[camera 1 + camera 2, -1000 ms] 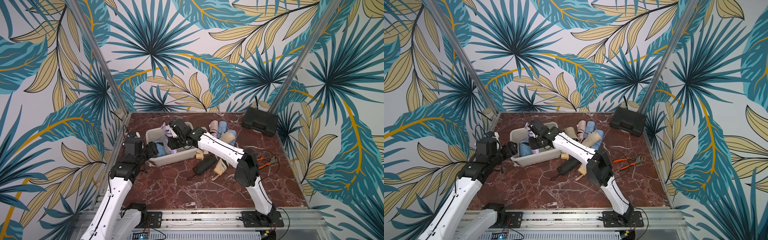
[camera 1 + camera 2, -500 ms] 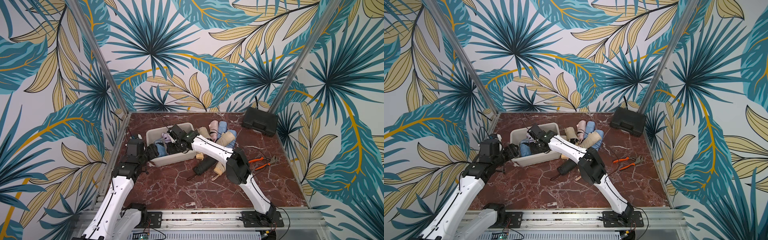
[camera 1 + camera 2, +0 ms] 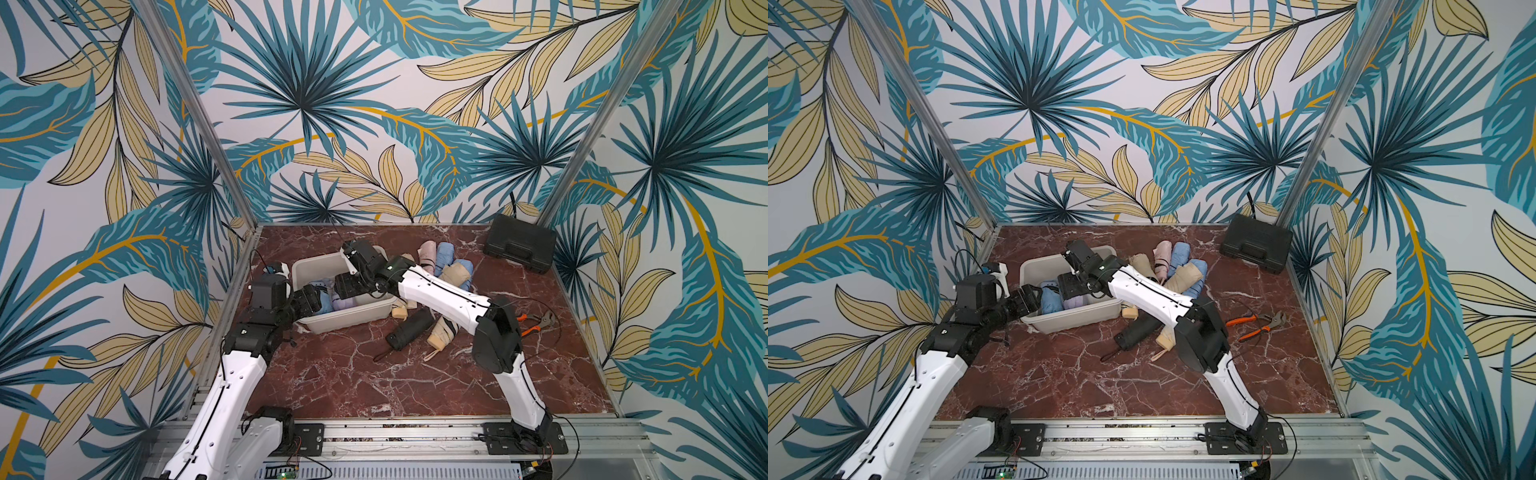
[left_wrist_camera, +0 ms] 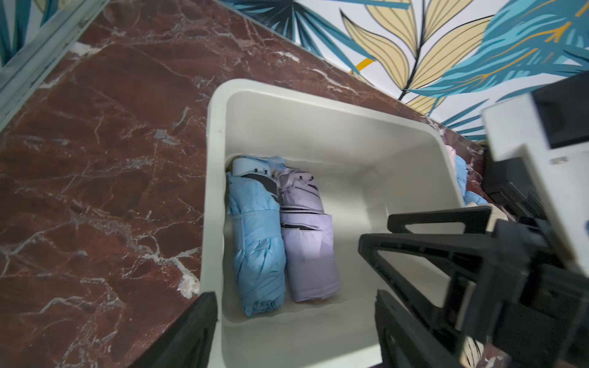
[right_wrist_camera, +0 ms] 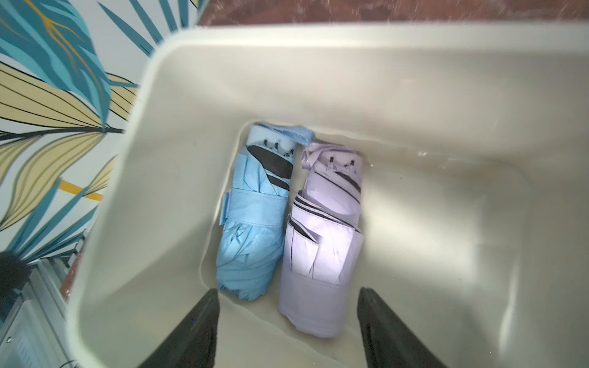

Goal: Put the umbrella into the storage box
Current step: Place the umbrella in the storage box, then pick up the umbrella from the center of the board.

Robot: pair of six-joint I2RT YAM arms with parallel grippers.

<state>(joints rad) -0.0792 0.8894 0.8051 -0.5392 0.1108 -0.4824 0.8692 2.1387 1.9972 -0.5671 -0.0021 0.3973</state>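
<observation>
Down on the red-brown marble tabletop [image 3: 353, 382], the off-white plastic storage box [image 3: 345, 320] with the rolled rim has just taken in another one. A second ago the white right arm [image 3: 440, 291] hung over it with its jaws clamped on a folded lilac umbrella. Now that arm has risen back to about the tub's rim and the jaws have sprung apart.

From the right wrist you can see it plainly. The right gripper [image 5: 288, 293] stands wide with nothing pinched. The lilac umbrella [image 5: 322, 255] lies flat on the box floor just below it, side by side with a folded pale-blue umbrella [image 5: 251, 229] that sits along the wall. Let go, then: this one is delivered.

The left gripper [image 4: 293, 296] is spread as well and holds nothing. One finger sits outside the box's near wall and the other inside, straddling the rim rather than pinching it, as far as I can tell.

Just beside the box, the heap of folded umbrellas [image 3: 444, 266] still waits: pink, blue and beige, with a black umbrella [image 3: 409, 334] lying nearer the front.

My read is that this drop is finished but the job isn't. The right arm needs to lift clear of the tub, then go back to the heap. There's plenty of bare floor left in the box.
</observation>
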